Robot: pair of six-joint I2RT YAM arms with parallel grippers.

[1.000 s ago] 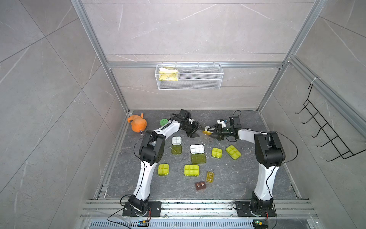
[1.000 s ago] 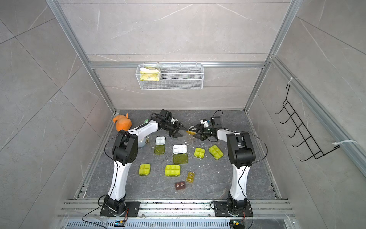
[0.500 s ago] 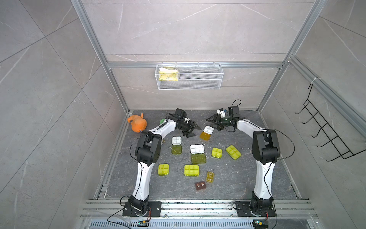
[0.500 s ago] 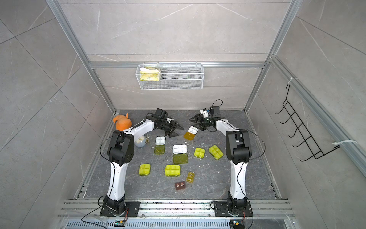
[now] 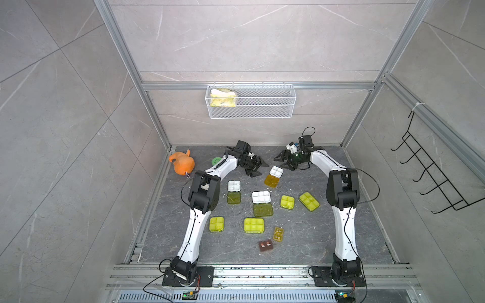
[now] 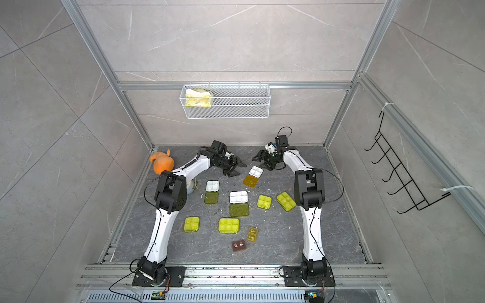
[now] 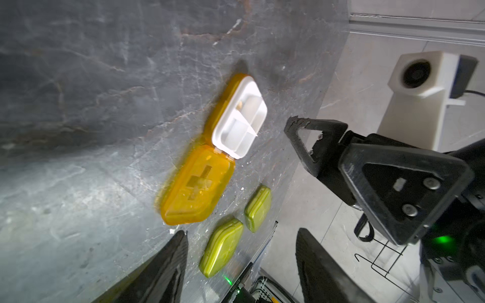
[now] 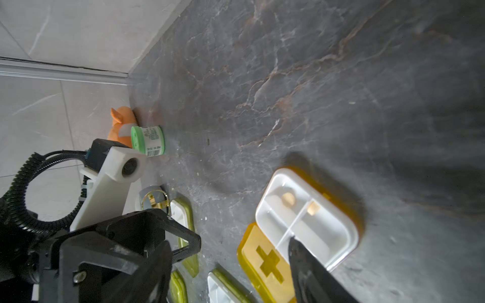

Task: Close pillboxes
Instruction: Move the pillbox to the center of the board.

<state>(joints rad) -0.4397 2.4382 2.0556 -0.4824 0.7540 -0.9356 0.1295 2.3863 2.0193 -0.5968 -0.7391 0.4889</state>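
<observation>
Flanking the orange pillbox (seemingly untouched), fingers stand spread.

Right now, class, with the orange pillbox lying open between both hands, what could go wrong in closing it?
1. Loose pills lie in the open orange box; tipping it while folding the lid could spill them.
2. The left hand and right hand, both open, flank it closely and might collide.

The orange pillbox lies open, farthest. Two green pillboxes lie open mid-floor, four shut ones around them, and the amber box and brown box lie nearest.
</observation>
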